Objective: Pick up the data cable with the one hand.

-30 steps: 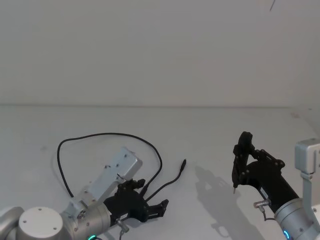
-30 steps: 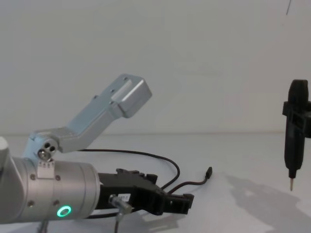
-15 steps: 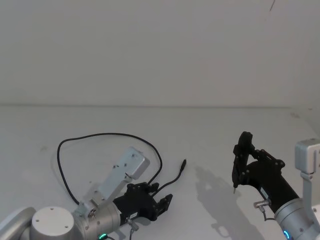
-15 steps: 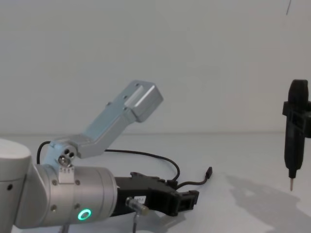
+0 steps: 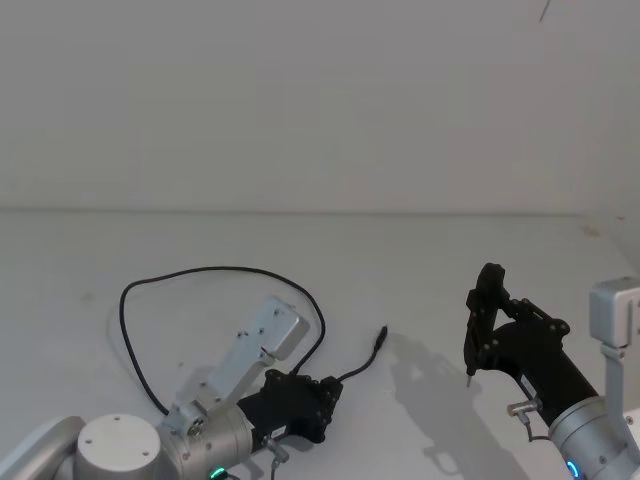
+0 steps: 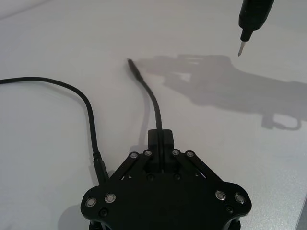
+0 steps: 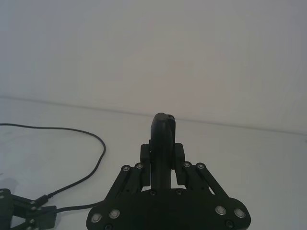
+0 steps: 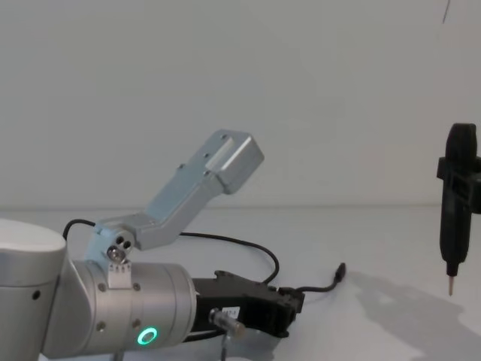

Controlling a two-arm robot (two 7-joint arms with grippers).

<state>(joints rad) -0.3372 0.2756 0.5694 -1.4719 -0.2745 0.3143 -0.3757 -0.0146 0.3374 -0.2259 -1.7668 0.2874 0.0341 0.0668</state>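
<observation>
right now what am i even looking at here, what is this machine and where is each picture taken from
This is a robot with two arms, working at a white table. One picture looks down from its head and one looks across from its chest. The other two come from cameras on its wrists. The left gripper, flat black jaws on a silver cylinder with a green light, is shut on a thin black data cable near one end. The rest of the cable loops over the table. Off to the right, the right gripper holds a black pen-shaped tool, metal tip pointing down.
</observation>
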